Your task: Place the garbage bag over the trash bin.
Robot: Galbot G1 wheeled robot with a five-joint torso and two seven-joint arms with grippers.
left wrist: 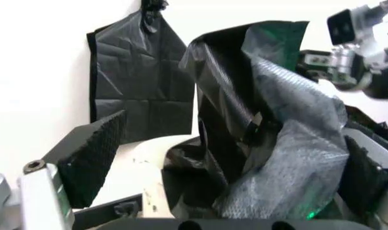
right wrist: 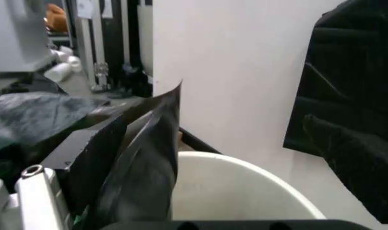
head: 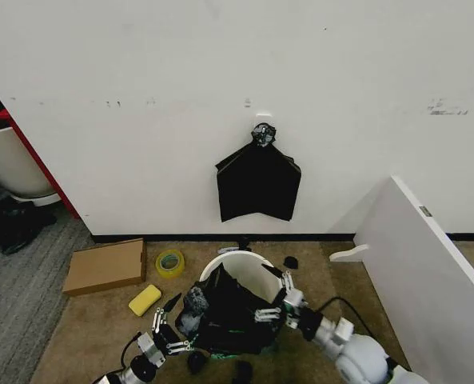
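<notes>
We've got both grippers, left gripper (head: 171, 334) and right gripper (head: 270, 309), open at the garbage bag (head: 229, 316) beside the trash bin (head: 248, 270); thin plastic may slip or tear.

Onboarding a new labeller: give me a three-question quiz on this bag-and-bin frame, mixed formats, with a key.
1. True or false: the garbage bag already covers the whole rim of the trash bin.
2. Multiple choice: what hangs on the wall above the bin? A) a folded black bag bundle B) a towel C) a broom
3. Fill in: the yellow sponge lies on the floor next to a roll of ____.

Key
1. False. The far rim is bare white; the bag bunches at the near side, between the left gripper and the right gripper.
2. A
3. tape
</notes>
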